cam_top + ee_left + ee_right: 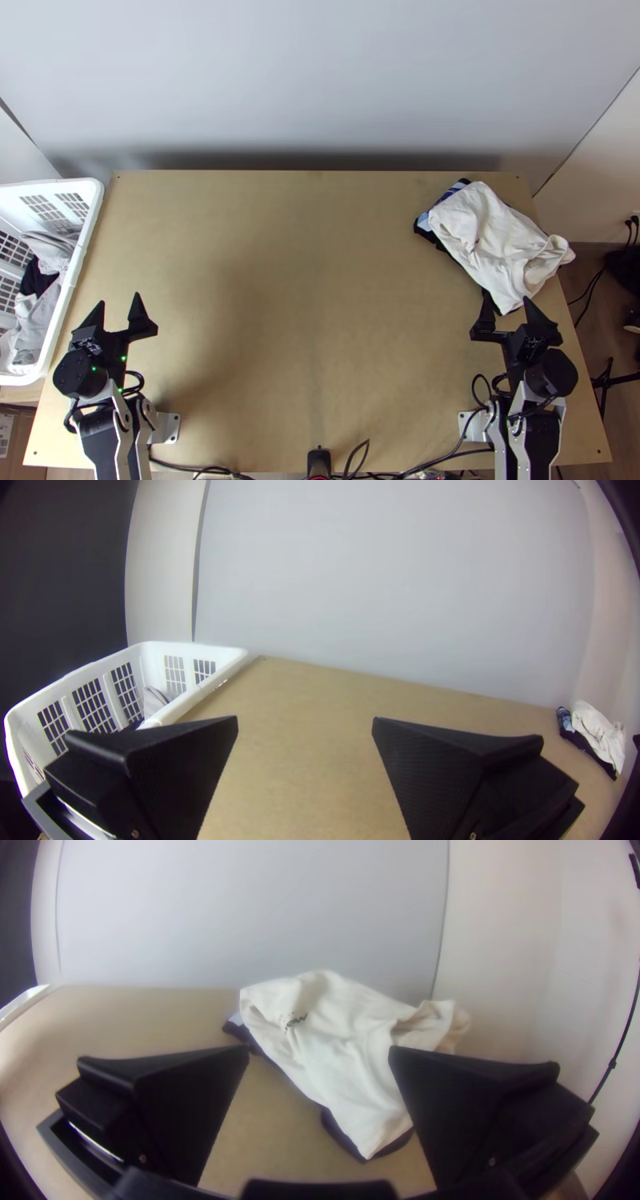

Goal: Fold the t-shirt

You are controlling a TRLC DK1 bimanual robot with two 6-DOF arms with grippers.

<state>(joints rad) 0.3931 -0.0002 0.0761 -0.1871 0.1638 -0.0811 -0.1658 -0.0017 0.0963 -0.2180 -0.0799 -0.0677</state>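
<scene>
The basket point(78, 266), with grey, white and black clothes point(54, 248) inside, stands left of the left jaws, along the table's side. The left gripper point(120, 300) has its jaws wide apart; beyond them and to their right is bare table point(312, 280). The right gripper point(506, 296) also has its jaws wide apart. The white shirt point(488, 232) lies rumpled just beyond them, its near corner in line with the gap, on top of dark and blue cloth point(423, 224) that pokes out along its left side.
</scene>
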